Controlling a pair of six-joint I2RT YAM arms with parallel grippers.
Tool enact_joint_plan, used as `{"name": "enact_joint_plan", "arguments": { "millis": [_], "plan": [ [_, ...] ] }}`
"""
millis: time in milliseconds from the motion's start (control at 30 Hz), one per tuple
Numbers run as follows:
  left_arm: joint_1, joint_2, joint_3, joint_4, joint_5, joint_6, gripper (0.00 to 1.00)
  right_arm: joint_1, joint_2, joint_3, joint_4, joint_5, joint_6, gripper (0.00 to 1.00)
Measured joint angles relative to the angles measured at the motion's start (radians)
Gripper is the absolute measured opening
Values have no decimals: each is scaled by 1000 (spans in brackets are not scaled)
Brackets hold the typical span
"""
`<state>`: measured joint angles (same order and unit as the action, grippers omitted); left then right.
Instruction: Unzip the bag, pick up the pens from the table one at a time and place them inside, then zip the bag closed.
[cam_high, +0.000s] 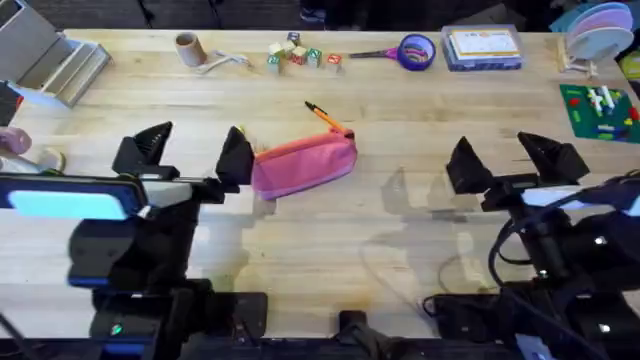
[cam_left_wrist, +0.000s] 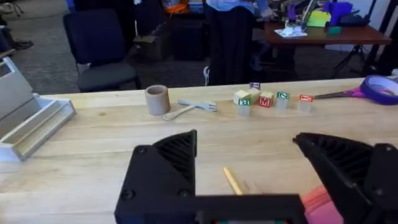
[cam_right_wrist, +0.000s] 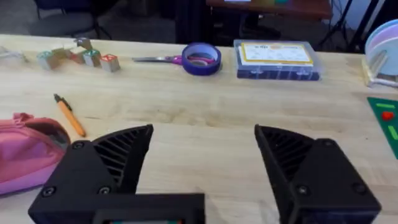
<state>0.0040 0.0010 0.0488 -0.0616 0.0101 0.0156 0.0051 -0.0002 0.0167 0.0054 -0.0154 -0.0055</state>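
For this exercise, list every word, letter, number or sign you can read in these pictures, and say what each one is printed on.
"M": red letter on one toy block in the row at the table's far edge.
Other blocks: green and red marks, too blurred to read.
Clear box: yellow label with dark print, too small to read.
Green board: coloured shapes, no readable text.
Bag, orange pen: no text seen.

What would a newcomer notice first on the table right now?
The pink bag at mid-table, its end right by the open left gripper. An orange pen lies just beyond it, touching its far corner. The right gripper hangs open over bare table to the right.
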Motion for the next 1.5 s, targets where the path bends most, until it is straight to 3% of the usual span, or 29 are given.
{"name": "enact_joint_plan", "arguments": {
  "millis": [233, 467, 900, 1067, 1267, 1400, 1500],
  "plan": [
    [0, 28, 213, -214, 0, 5, 993, 0, 80, 181, -207, 0, -1, 997],
    [0, 169, 432, -406, 0, 7, 993, 0, 281, 447, -411, -1, -2, 997],
    [0, 464, 766, -585, 2, 23, 993, 0, 672, 900, -687, -14, -2, 998],
    [0, 535, 838, -620, 6, 36, 993, 0, 739, 962, -692, -72, -2, 998],
    [0, 556, 845, -661, 24, 64, 993, 0, 744, 963, -695, -105, -2, 998],
    [0, 556, 845, -683, 49, 132, 993, 0, 744, 963, -695, -112, -2, 998],
    [0, 556, 845, -733, 101, 240, 993, 0, 744, 963, -696, -113, -2, 998]
  ]
}}
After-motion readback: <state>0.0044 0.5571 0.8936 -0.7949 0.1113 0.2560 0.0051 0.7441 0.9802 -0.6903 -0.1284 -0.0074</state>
